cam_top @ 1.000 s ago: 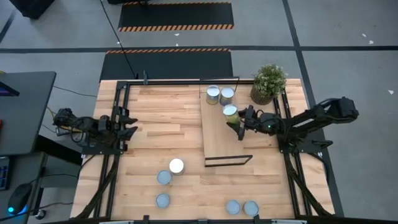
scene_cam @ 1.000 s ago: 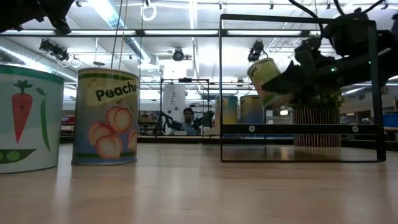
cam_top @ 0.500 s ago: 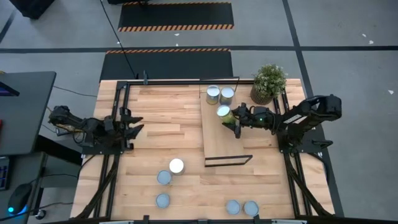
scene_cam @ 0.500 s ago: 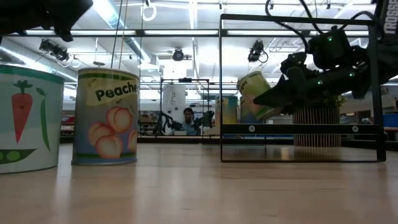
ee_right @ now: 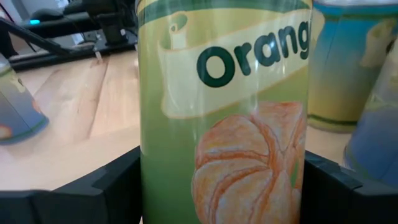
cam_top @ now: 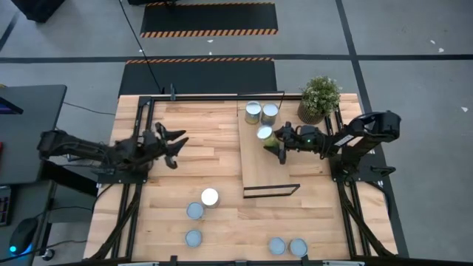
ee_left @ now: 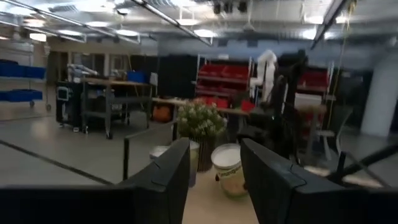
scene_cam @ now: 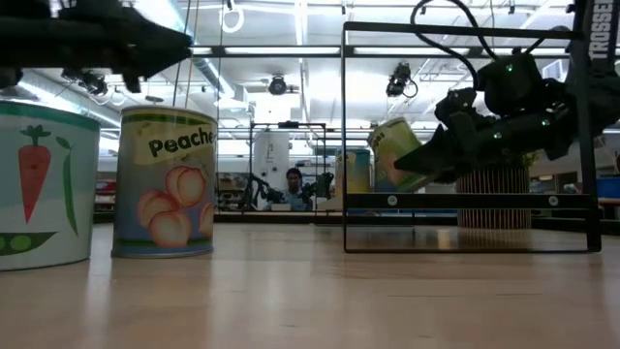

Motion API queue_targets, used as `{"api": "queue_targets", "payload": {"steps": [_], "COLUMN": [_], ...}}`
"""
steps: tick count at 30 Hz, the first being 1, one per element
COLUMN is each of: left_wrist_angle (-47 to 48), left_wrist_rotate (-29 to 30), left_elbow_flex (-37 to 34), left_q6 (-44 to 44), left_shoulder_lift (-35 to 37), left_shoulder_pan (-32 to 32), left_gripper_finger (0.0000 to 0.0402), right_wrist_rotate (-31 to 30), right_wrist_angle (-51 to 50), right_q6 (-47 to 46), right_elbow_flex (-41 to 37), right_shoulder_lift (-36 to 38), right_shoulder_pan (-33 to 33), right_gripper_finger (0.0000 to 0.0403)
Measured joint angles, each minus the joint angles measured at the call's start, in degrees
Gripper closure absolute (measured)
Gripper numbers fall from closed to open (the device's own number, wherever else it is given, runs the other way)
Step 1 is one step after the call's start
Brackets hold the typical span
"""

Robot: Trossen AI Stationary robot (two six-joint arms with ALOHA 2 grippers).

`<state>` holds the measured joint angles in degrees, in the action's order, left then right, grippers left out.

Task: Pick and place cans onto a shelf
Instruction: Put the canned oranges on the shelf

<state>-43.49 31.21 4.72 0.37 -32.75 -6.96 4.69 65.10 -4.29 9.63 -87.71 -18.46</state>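
Orange can almost parked on the shelf, watch the neighbours

Your right gripper (cam_top: 278, 140) has its fingers clamped on the orange can (cam_top: 264, 133), holding it tilted over the shelf (cam_top: 255, 166), just beside the two cans (cam_top: 261, 112) already at the back. Let go while it's leaning and I'd bet it tips or knocks those two, maybe even the plant (cam_top: 319, 98). Left gripper (cam_top: 171, 142) is partly open on nothing, out over the table (cam_top: 199, 140), with five cans (cam_top: 210, 196) waiting up front.

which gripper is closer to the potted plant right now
Right. The right gripper, shut on the orange can, is over the shelf just beside the potted plant. The left gripper is partly open and empty, far across the table on the other side.
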Motion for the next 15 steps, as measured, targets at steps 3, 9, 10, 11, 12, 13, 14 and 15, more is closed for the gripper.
{"api": "queue_targets", "payload": {"steps": [3,9,10,11,12,13,14,15], "left_wrist_angle": [0.15,0.01,0.19,0.29,0.27,0.25,0.24,0.31], "left_wrist_rotate": [-2.16,-2.93,-3.67,-4.8,-6.15,-7.41,-8.59,-9.26], "left_elbow_flex": [3.07,9.9,10.85,11.88,12.98,13.96,15.04,16.06], "left_q6": [-0.96,-1.25,-1.24,-1.25,-1.28,-1.32,-1.32,-1.41], "left_shoulder_lift": [-6.33,-18.35,-20.26,-22.26,-24.41,-26.42,-28.65,-30.79], "left_shoulder_pan": [1.85,6.3,7.01,7.74,8.5,9.22,9.81,10.32], "left_gripper_finger": [0.0253,0.0253,0.0253,0.0253,0.0253,0.0253,0.0253,0.0253], "right_wrist_rotate": [0.0,0.02,0.15,0.51,0.95,1.26,1.42,1.53], "right_wrist_angle": [0.4,2.96,3.18,3.25,3.48,3.91,4.24,4.6], "right_q6": [0.03,1.56,1.79,1.95,2.08,2.41,2.68,2.91], "right_elbow_flex": [0.0,0.0,0.0,0.0,0.0,0.0,0.0,0.0], "right_shoulder_lift": [-0.61,-0.52,-0.52,-0.52,-0.54,-0.54,-0.52,-0.52], "right_shoulder_pan": [0.01,0.02,0.01,-0.03,-0.13,-0.15,-0.15,-0.15], "right_gripper_finger": [0.0081,0.0081,0.0081,0.0081,0.0081,0.0081,0.0081,0.0081]}}
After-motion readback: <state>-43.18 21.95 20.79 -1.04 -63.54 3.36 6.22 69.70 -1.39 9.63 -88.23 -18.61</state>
